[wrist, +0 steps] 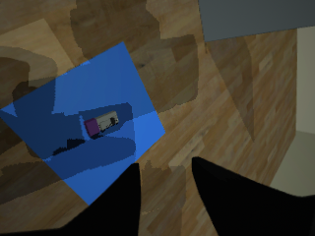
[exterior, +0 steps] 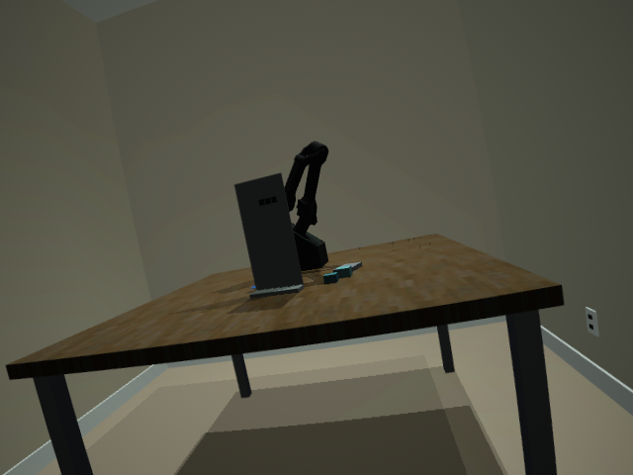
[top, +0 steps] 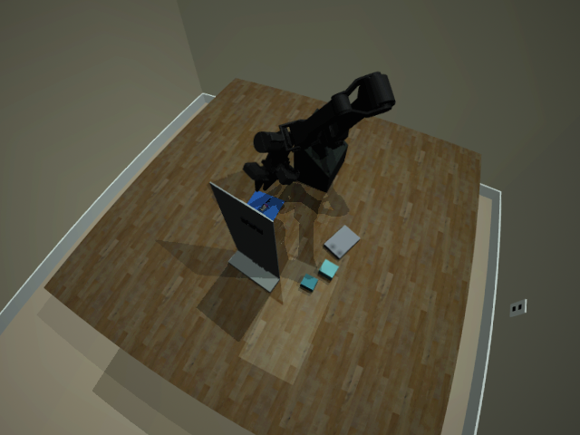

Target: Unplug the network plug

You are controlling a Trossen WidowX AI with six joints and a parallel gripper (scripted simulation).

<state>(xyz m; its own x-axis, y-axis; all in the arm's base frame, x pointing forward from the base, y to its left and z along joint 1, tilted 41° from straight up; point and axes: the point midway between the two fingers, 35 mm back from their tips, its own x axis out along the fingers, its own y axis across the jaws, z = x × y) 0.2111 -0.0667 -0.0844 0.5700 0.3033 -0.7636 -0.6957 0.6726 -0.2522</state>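
Plug [top: 263, 206] [wrist: 98, 121] down inside the blue square [top: 275, 214] [wrist: 150, 129], and the gripper [top: 263, 186] [wrist: 165, 166], partly open, grips nothing, up at five o'clock in the wrist view!

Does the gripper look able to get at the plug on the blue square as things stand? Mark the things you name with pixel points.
Probably yes: the gripper [top: 263, 188] [wrist: 165, 166] is open, and nothing visible covers the plug [wrist: 101, 123]. The upright panel [top: 250, 231] [exterior: 269, 239] stands close by, so clearance there looks tighter.

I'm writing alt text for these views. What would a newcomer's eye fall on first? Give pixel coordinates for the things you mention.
Probably the blue square [top: 275, 211] [wrist: 105, 74] on the table, with the purple-and-white plug [wrist: 101, 124] lying on it. Next, the tall dark panel [top: 250, 234] [exterior: 270, 239] beside it and the black arm [top: 323, 123] [exterior: 312, 178] behind.
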